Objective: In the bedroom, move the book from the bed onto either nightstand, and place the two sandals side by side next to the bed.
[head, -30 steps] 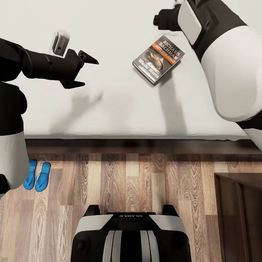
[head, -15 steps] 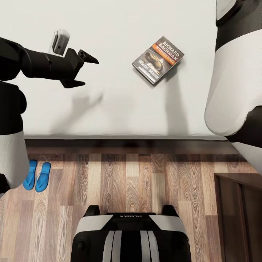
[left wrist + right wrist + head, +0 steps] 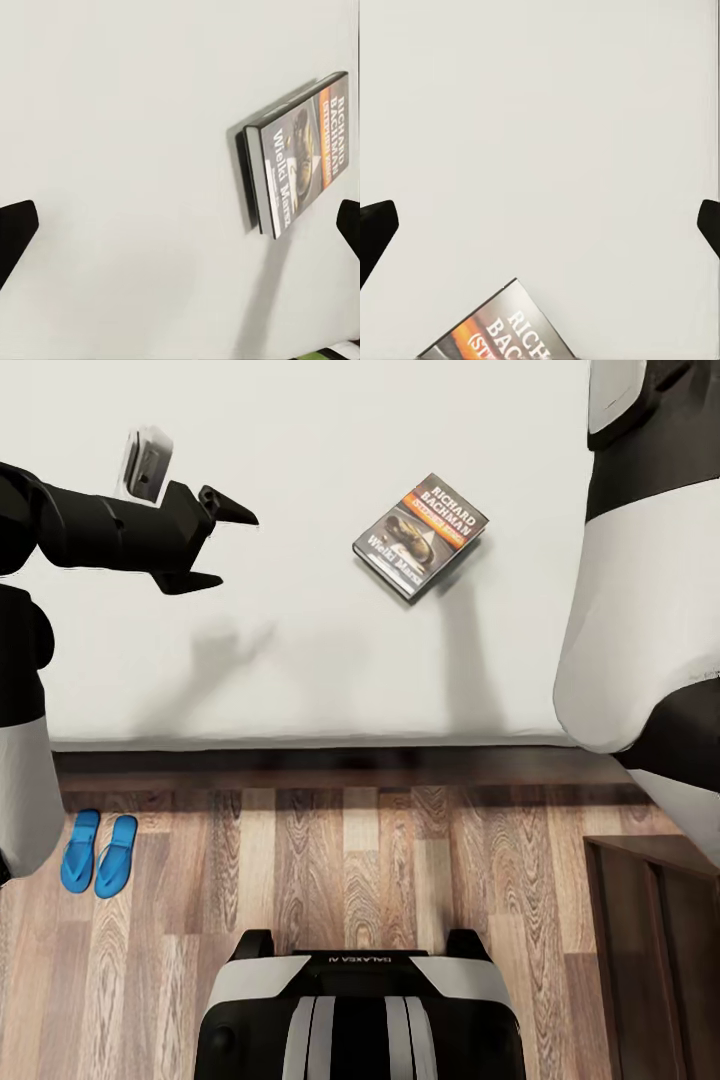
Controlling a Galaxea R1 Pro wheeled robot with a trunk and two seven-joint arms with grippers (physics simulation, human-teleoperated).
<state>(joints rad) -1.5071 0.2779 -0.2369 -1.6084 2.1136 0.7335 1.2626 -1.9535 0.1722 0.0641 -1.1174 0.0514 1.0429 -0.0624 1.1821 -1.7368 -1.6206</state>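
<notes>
Holding my left pincer [image 3: 222, 546] spread wide above the bed [image 3: 300, 670], I am eyeing the book [image 3: 420, 534] lying flat well ahead of its tips, ungrasped.

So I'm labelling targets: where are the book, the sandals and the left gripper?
book [image 3: 420, 535], head view, cover middle.
sandals [image 3: 99, 852], head view, inner edge of the right one.
left gripper [image 3: 221, 548], head view, between fingertips.

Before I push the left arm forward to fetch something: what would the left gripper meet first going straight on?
Probably the book, lying off-centre ahead of the open left gripper; depth is unclear, so the mattress might come first.
</notes>
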